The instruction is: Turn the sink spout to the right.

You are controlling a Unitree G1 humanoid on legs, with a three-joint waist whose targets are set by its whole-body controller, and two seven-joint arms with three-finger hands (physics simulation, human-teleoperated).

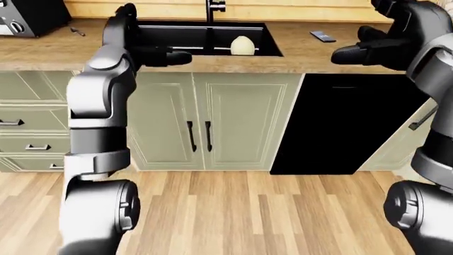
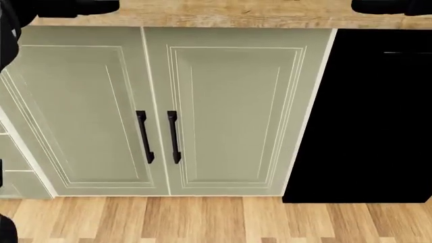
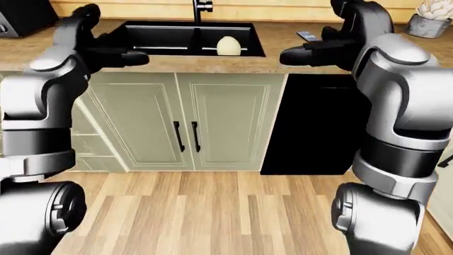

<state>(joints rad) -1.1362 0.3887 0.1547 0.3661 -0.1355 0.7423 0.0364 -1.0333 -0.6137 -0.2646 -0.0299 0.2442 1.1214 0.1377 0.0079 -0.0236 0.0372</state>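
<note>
Your left hand point(image 1: 131, 40) is raised to counter height at the left rim of the black sink point(image 1: 152, 33) in the left-eye view, fingers spread and grasping nothing, thumb pointing right along the counter's near edge. Your right hand point(image 3: 333, 37) is up on the other side, also released, its thumb reaching left over the wooden countertop point(image 3: 283, 40) to the right of the basin. The two hands stand well apart, with the whole width of the sink between them.

The sink spout point(image 3: 199, 7) rises at the basin's far rim, near the top of both eye views; only its lower stem shows, so you cannot tell which way it points. A pale egg-shaped object point(image 1: 242, 45) sits inside the basin, just right of the spout's base.

Below the counter edge, the green double cabinet doors point(image 2: 223, 111) with paired black handles point(image 2: 158, 136) fill the head view, and a black dishwasher panel point(image 2: 371, 116) sits to their right. A small dark remote-like item point(image 1: 323, 36) lies on the counter right of the sink.
</note>
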